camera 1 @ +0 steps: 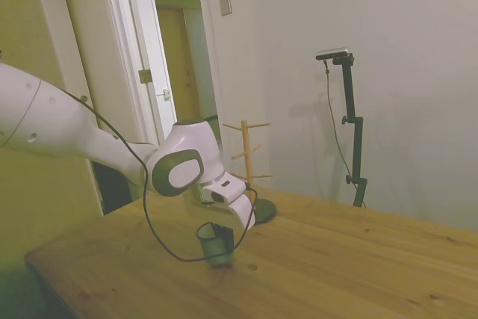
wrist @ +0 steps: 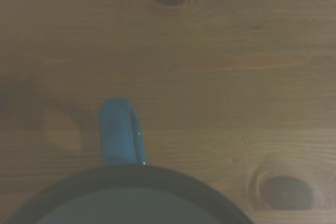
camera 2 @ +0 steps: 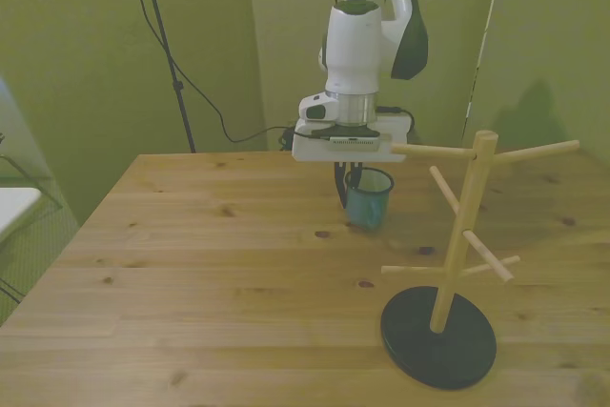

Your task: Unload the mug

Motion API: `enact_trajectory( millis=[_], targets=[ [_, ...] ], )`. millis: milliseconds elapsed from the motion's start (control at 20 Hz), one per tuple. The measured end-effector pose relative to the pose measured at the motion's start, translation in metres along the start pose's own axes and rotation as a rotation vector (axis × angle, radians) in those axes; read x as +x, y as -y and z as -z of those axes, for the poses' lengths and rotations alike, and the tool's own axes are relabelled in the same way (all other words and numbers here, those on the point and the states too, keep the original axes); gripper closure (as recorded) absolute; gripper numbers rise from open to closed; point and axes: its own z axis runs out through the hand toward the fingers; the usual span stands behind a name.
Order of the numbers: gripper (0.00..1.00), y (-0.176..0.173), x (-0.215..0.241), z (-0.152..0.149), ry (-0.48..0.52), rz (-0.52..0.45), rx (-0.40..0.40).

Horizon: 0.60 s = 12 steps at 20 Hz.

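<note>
So the mug [camera 2: 369,199] is sitting upright on the counter [camera 2: 210,264], out around the middle and well back from every edge, with the pincer [camera 2: 350,188] coming straight down over it. From the front view its dark fingers [camera 2: 341,188] look clamped on the mug's rim wall on the front view's left side, one inside and one outside, though it's dim so I wouldn't swear to how tight. In the side view the mug [camera 1: 215,243] looks dark teal, base on the wood, right under the white wrist. The wrist view shows the blue loop handle [wrist: 121,137] sticking out from the dark rim over bare planks, with a couple of knots nearby. The wooden mug tree [camera 2: 456,235] stands on its black round base [camera 2: 438,338] toward the front view's right, closer to the camera-side edge, near the mug but not touching; its top peg reaches close to the wrist plate. The whole front view's left half of the counter is open wood.
</note>
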Motion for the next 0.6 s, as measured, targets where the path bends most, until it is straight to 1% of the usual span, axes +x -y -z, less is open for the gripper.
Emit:
enact_trajectory(
  millis=[250, 450, 500, 600],
  targets=[
    [1.0, 0.022, 0.004, -0.016, -0.014, 0.0, -0.034],
    [1.0, 0.029, 0.007, -0.02, -0.018, -0.001, -0.041],
    [0.0, 0.029, 0.008, -0.02, -0.018, -0.001, -0.042],
    [0.0, 0.028, 0.008, -0.02, -0.018, -0.003, -0.043]
  ],
)
